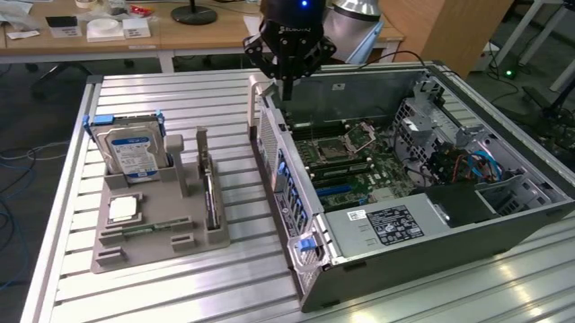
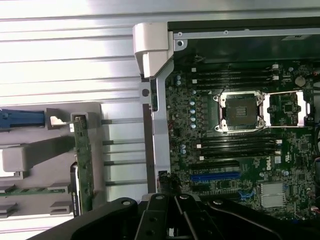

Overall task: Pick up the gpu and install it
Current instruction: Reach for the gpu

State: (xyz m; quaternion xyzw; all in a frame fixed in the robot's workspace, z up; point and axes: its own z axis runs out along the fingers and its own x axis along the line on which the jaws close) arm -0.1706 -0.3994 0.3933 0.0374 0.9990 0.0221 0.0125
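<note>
We find the job hardly begun: the graphics card (image 1: 210, 198) stands on edge in the grey holder (image 1: 134, 250) on the worktop (image 1: 180, 87), while the gripper (image 1: 289, 94) hovers, fingers closed on nothing, over the open computer's (image 1: 395, 282) rim.

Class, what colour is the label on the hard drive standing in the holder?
The label is blue and white, clearest in the exterior view.

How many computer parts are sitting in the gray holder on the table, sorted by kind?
In the gray holder:
hard drive: 1
gpu: 1
processor chip: 1
memory stick: 1
Total: 4
</note>
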